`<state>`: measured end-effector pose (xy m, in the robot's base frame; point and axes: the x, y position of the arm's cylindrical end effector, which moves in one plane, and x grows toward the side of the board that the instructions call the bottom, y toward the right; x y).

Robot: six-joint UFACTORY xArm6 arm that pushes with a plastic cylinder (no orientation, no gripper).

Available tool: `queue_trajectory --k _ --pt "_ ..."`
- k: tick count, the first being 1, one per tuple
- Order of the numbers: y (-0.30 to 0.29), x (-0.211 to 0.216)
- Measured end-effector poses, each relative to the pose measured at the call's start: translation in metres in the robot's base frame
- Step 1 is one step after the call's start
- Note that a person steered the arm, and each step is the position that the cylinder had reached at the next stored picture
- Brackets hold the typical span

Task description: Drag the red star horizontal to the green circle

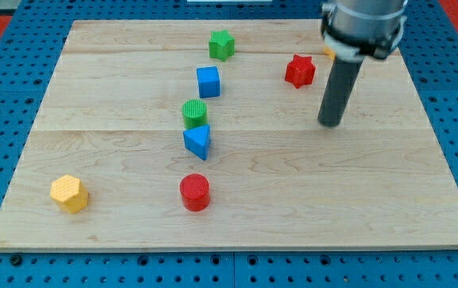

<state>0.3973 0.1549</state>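
Observation:
The red star lies on the wooden board toward the view's upper right. The green circle, a short cylinder, stands near the board's middle, to the left of and lower than the star. My tip is to the right of and below the red star, apart from it, and far to the right of the green circle.
A green star is at the top centre. A blue cube sits above the green circle, and a blue triangle touches it from below. A red cylinder and a yellow hexagon lie lower left. A yellow block peeks from behind the arm.

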Motion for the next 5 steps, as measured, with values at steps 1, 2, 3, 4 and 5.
queue_trajectory --k 1,2,3,4,5 --pt "0.025 -0.072" --pt "0.003 -0.117" --pt "-0.020 -0.090" --pt "-0.054 -0.060" --pt "-0.049 -0.098"
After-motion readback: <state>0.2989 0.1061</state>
